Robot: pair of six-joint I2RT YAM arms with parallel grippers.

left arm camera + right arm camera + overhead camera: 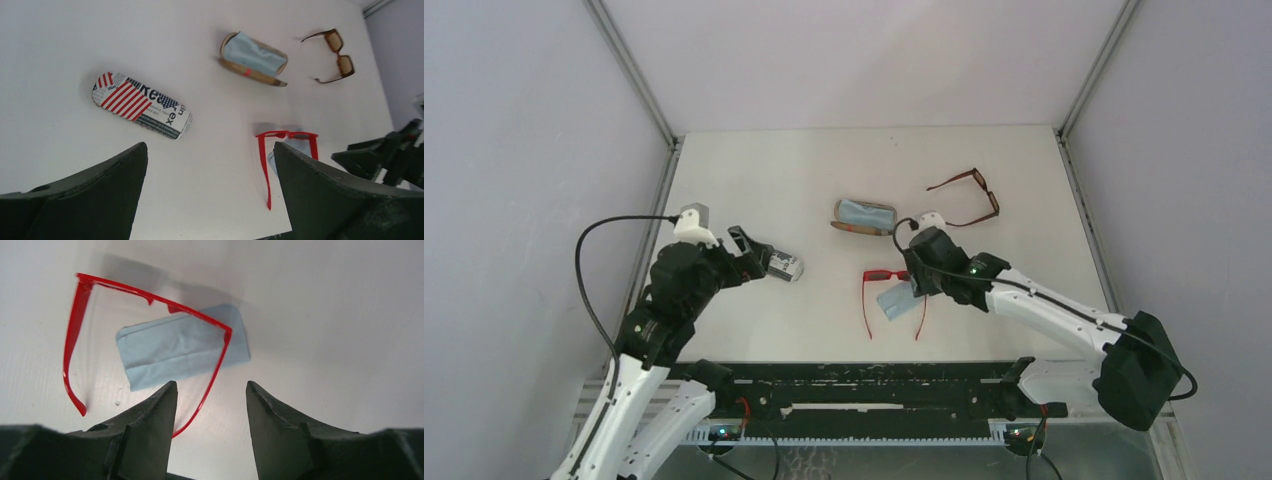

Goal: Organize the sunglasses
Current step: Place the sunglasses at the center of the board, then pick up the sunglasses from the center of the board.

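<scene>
The red sunglasses (890, 277), temples unfolded, are laid over a blue cloth (896, 301) mid-counter (774, 180). The slim brown sunglasses (976, 196) are set far right. The left gripper (210, 150) is spread wide and the right gripper (210, 390) is parted; nothing is held.

The red sunglasses (287, 134) look like shiny smooth plastic, and the blue cloth (180, 347) is soft matt fabric. The table (325, 315) is smooth matt white, and the flag-print case (140, 105) has a slightly glossy printed skin.
</scene>
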